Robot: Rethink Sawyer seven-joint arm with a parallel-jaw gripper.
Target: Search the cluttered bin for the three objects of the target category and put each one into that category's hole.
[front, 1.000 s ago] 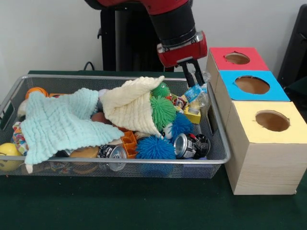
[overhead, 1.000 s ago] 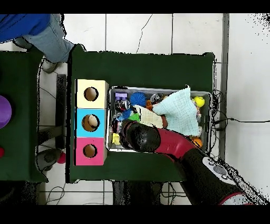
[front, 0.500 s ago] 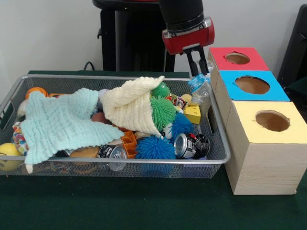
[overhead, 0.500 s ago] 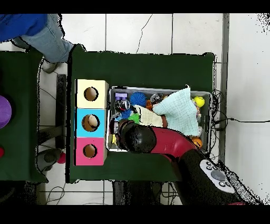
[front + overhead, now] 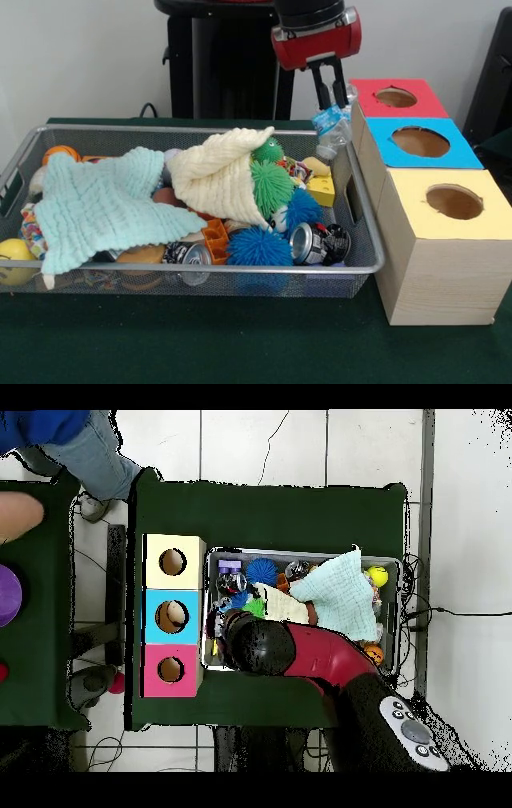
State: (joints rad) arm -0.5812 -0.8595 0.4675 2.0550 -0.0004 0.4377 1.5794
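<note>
My jaws [image 5: 330, 94] are closed on a crumpled clear plastic bottle [image 5: 331, 128] with a blue label, which hangs from them above the far right corner of the wire bin [image 5: 200, 272], clear of the clutter below. The bottle dangles just beside the wooden box row, level with the seam between the red-topped box [image 5: 396, 98] and the blue-topped box [image 5: 422, 142]; whether it touches the wood I cannot tell. The yellow-topped box [image 5: 448, 202] stands nearest the camera in the front view, each top having one round hole. In the overhead view my arm [image 5: 300, 656] covers much of the bottle but not the bin's corner by the red box.

In the bin, a cream cloth [image 5: 216, 178] drapes over a green spiky ball [image 5: 272, 186], with two blue spiky balls [image 5: 258, 246] in front. A mint cloth [image 5: 100, 204] spreads over the left half. A dented can [image 5: 308, 242] lies near the front right, and a yellow block [image 5: 322, 190] sits just below the hanging bottle. A person's sleeve [image 5: 45, 429] shows at the overhead view's upper left edge.
</note>
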